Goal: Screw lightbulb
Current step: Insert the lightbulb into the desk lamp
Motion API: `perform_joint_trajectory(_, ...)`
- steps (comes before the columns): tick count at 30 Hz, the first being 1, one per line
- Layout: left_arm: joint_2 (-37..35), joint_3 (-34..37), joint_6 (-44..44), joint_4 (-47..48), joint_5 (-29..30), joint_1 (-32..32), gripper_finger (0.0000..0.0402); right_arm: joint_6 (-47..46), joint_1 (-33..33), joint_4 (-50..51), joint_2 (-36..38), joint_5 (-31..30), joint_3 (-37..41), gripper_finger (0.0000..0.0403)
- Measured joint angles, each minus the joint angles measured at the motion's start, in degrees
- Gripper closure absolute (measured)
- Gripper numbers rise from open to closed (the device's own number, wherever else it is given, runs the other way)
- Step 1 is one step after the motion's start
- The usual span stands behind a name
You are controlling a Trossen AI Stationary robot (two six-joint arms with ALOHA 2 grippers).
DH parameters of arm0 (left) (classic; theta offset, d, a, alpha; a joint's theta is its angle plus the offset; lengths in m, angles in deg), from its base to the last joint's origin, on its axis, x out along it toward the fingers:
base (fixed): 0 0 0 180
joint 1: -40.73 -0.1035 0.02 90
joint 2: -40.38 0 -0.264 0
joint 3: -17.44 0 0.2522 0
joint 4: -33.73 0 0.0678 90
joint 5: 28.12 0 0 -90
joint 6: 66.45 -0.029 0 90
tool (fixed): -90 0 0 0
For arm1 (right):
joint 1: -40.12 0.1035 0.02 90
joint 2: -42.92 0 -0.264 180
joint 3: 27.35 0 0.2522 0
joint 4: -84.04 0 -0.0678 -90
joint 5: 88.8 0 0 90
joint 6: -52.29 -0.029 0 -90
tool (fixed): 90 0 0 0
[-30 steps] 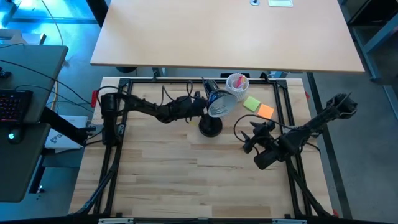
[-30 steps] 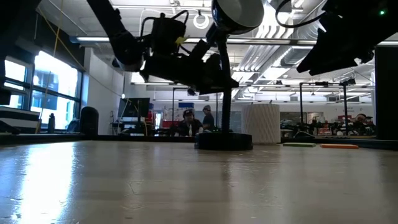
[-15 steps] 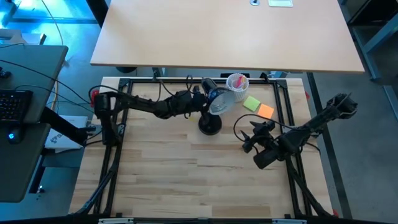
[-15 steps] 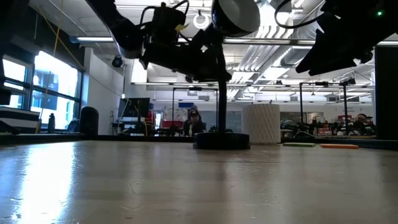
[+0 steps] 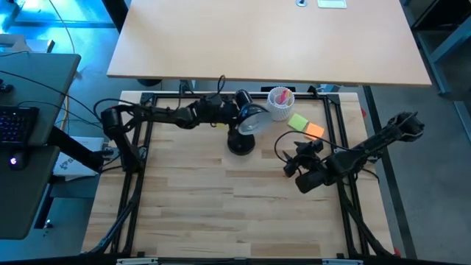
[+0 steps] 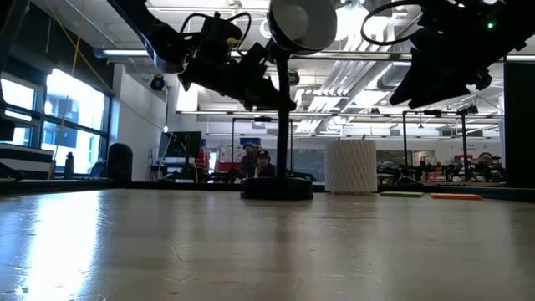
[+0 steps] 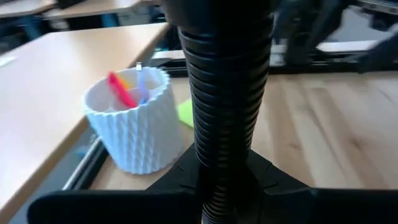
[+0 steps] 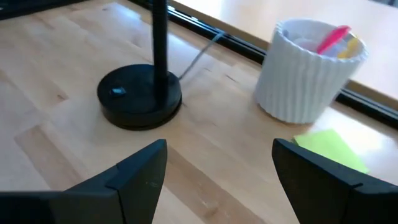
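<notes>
Left gripper (image 5: 229, 114) is clamped on the black desk lamp's ribbed neck (image 7: 229, 106), near the table's back edge by the white ribbed cup (image 5: 280, 102). Right gripper (image 8: 219, 171) hovers with fingers wide apart over bare wood. I can't spot the lightbulb.

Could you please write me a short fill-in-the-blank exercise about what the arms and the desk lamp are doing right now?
1. The left pincer is closed around the lamp's ribbed ____.
2. The right pincer hangs ____, holding nothing.
3. The white ribbed cup stands at the table's far edge, beside a green ____.
4. The lamp's round black ____ rests on the wooden table.

Missing words: neck; open; sticky note; base
</notes>
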State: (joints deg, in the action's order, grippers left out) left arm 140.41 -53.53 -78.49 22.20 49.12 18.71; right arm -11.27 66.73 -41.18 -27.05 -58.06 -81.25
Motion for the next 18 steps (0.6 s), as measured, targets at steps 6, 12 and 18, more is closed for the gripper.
perform_joint_trajectory(6, -0.7, 0.5, 0.3, 1.1, -6.4, -4.5, 0.0346, 13.6, 0.0, -9.4, 0.0, 1.5, 0.0, 0.0115)
perform_joint_trajectory(12, -0.7, 0.5, 1.3, 2.3, -11.8, -6.4, 0.0299, 21.4, -1.2, -10.0, 5.1, 7.8, 0.8, 0.0118)
perform_joint_trajectory(18, -2.1, 0.6, 0.3, 8.9, -12.7, -7.8, 0.0237, 34.7, -4.9, -13.4, 16.9, 20.9, 3.7, 0.016)
